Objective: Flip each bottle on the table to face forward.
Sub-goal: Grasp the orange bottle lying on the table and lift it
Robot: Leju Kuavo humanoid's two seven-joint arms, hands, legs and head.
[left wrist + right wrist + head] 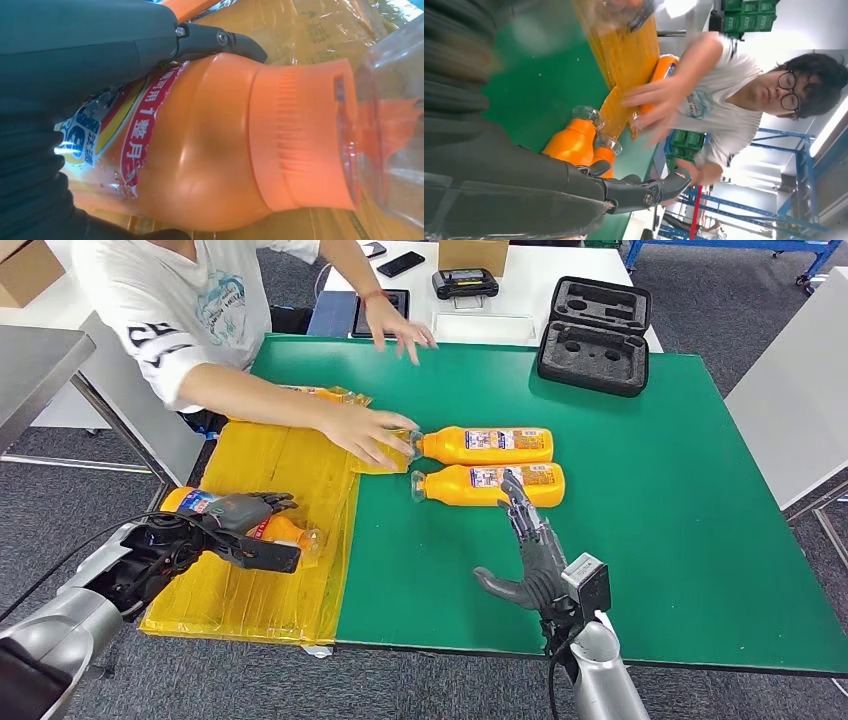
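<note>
Silver and reaching in from the lower left, the left arm lays its left hand (243, 523) over an orange bottle (270, 525) on the yellow plastic sheet (285, 465); the fingers (220, 40) lie open over its body, hiding most of the label; its long axis runs across the counter (650, 500), clear cap toward the green side. The right hand (528, 550) stands over the green surface, fingers spread and straight, holding nothing, tips at the near bottle (490, 484); whether they touch it I cannot tell. That bottle and the far bottle (487, 445) lie side by side, caps toward the sheet. A person's hand (372, 435) is beside the far bottle's cap.
</note>
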